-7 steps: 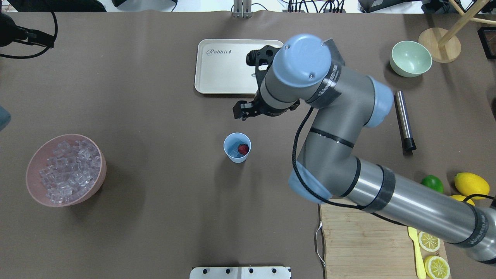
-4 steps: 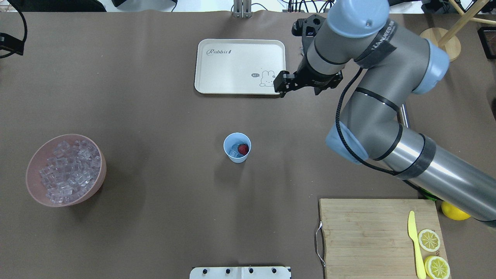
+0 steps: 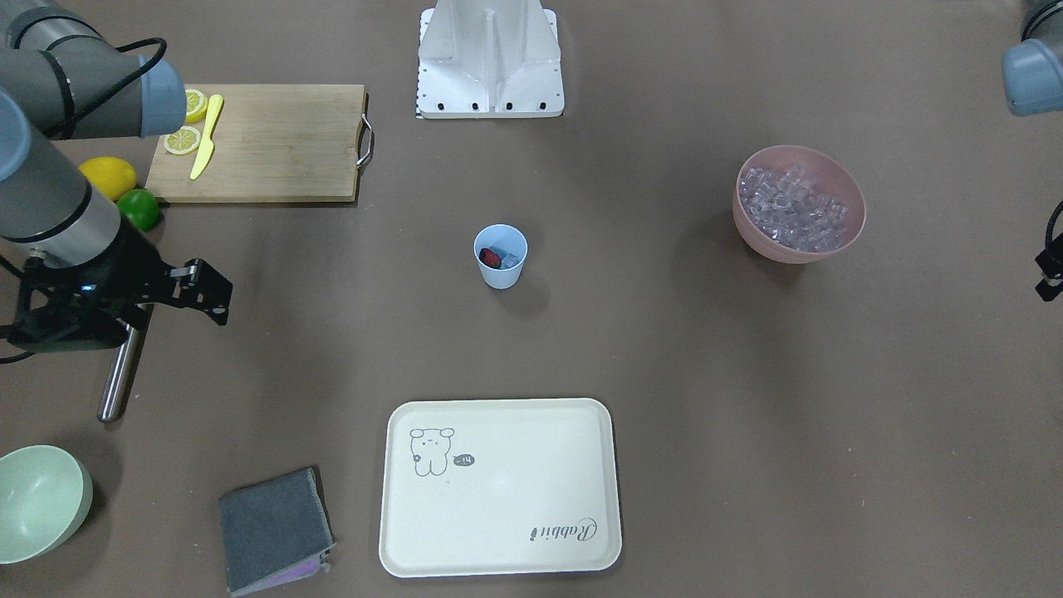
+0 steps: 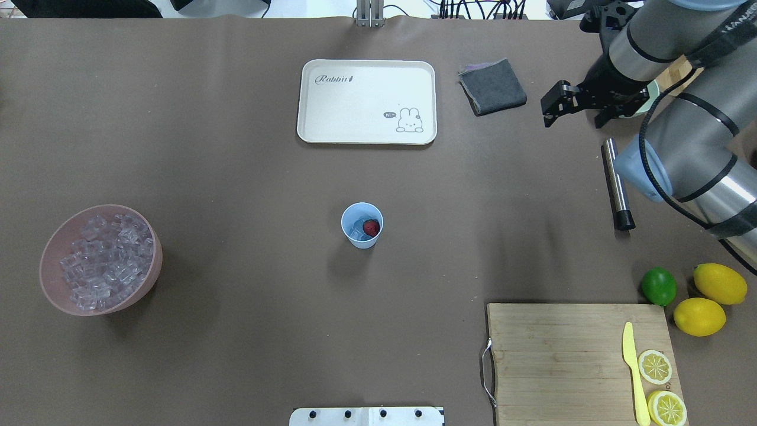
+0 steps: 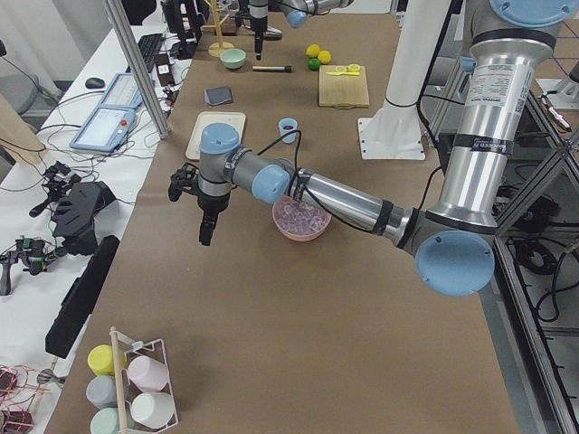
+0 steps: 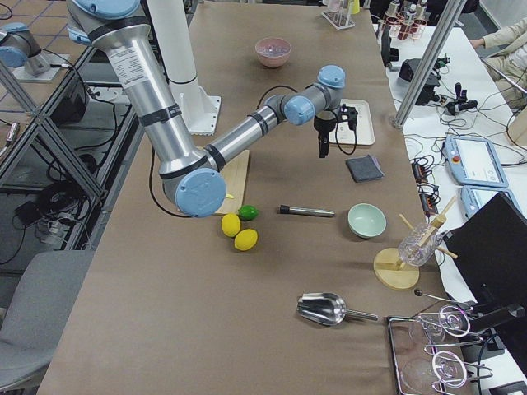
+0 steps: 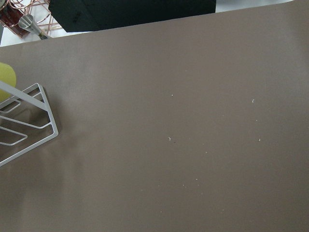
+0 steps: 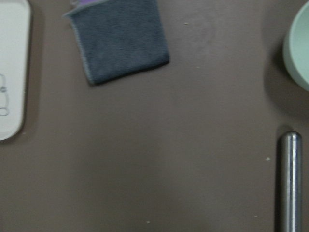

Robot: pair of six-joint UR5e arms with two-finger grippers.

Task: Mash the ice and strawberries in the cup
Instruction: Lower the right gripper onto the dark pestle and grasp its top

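The light-blue cup (image 4: 362, 225) stands upright mid-table, holding the red strawberry (image 4: 371, 227) beside a few pieces of ice (image 4: 356, 231). More ice (image 4: 105, 260) fills the pink bowl (image 4: 149, 278) at the left. My right gripper (image 6: 323, 151) hangs above the table between the grey cloth and the far end of a metal rod (image 4: 617, 183). Its fingers are open. My left gripper (image 5: 206, 237) hangs over bare table beyond the pink bowl. Whether it is open or shut I cannot tell.
A cream tray (image 4: 366, 136) lies behind the cup, a grey cloth (image 4: 492, 86) to its right. A pale green bowl (image 3: 41, 498) sits near the rod. A cutting board (image 4: 556, 355) with lemon slices and a yellow knife, a lime (image 4: 659, 286) and lemons (image 4: 720, 283) are front right.
The right arm has swung away from above the cup, past the tray, to the far right over the rod's end. The cup and its contents have not moved.
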